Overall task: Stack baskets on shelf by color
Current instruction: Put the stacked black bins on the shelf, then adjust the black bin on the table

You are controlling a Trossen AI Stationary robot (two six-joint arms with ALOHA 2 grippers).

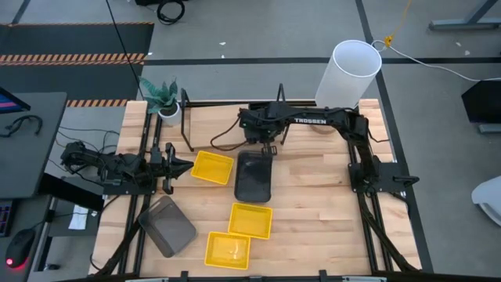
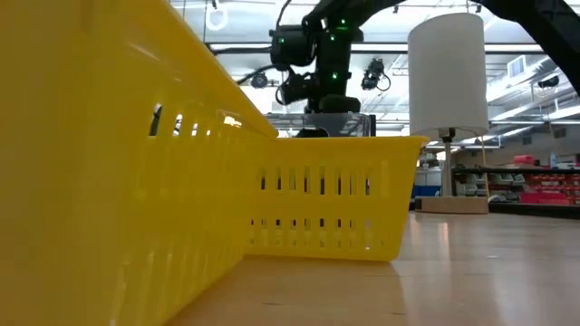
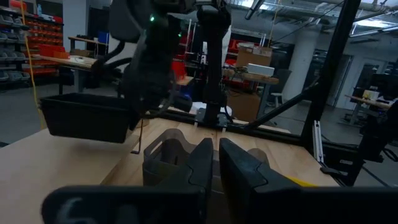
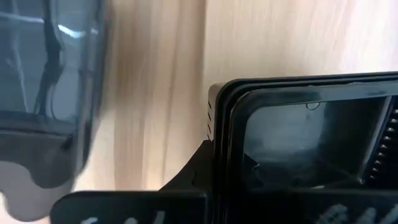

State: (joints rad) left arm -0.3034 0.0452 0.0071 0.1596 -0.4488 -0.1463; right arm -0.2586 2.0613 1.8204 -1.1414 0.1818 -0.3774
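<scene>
My right gripper (image 1: pixel 268 150) reaches in from the right and is shut on a dark basket (image 1: pixel 254 177) at mid-table. The left wrist view shows this basket (image 3: pixel 87 117) off the wood. My left gripper (image 1: pixel 182 165) is shut and hovers level at the left, just short of a yellow basket (image 1: pixel 212 167) lying flat on its base. Two more yellow baskets (image 1: pixel 250 220) (image 1: pixel 228 250) and a grey basket (image 1: pixel 167 225) rest near the front edge. The shelf's black wire frames (image 1: pixel 185 117) stand at the far left of the board. My right gripper holds the dark basket by its far short end, at the rim (image 4: pixel 221 124), where several nested edges show. It comes from above, pointing down. The basket juts toward the near edge, about level and lifted off the table. The basket hides how the fingers sit on the wall.
A white cylinder lamp (image 1: pixel 350 74) stands at the far right and a small potted plant (image 1: pixel 164 98) at the far left corner. In the low view two yellow baskets (image 2: pixel 326 195) (image 2: pixel 109 163) fill the foreground. Bare wood (image 1: pixel 321 204) lies right of the baskets.
</scene>
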